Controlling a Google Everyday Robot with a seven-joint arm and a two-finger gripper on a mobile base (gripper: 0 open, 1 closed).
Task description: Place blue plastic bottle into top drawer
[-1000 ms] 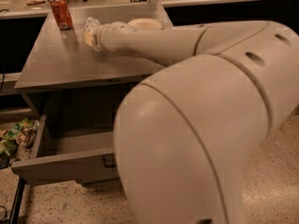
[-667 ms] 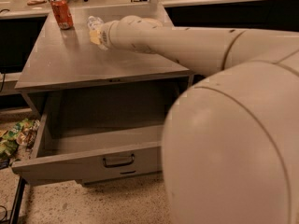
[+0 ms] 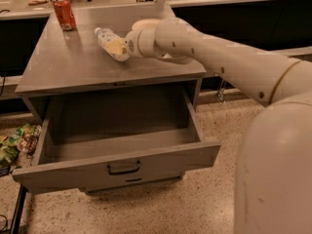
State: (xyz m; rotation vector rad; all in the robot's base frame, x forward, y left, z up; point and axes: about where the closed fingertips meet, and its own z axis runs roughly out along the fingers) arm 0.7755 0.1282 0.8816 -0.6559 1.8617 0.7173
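The blue plastic bottle (image 3: 110,43) is clear with a white cap and is tilted, cap pointing to the back left, just over the grey cabinet top (image 3: 68,69). My gripper (image 3: 120,47) is at the end of the white arm reaching in from the right and is shut on the bottle's lower part. The top drawer (image 3: 161,161) is pulled wide open below the cabinet top. It has a dark bar handle (image 3: 123,168) on its front panel, and nothing is inside it.
A red soda can (image 3: 64,13) stands at the back left of the cabinet top. Snack bags (image 3: 14,143) lie on the floor left of the drawer. My arm's large white shoulder (image 3: 278,174) fills the lower right. Speckled floor lies in front.
The gripper and bottle have moved right and toward the cabinet's front edge, away from the red can. My arm's bulk has swung out of the middle of the view, uncovering the drawer.
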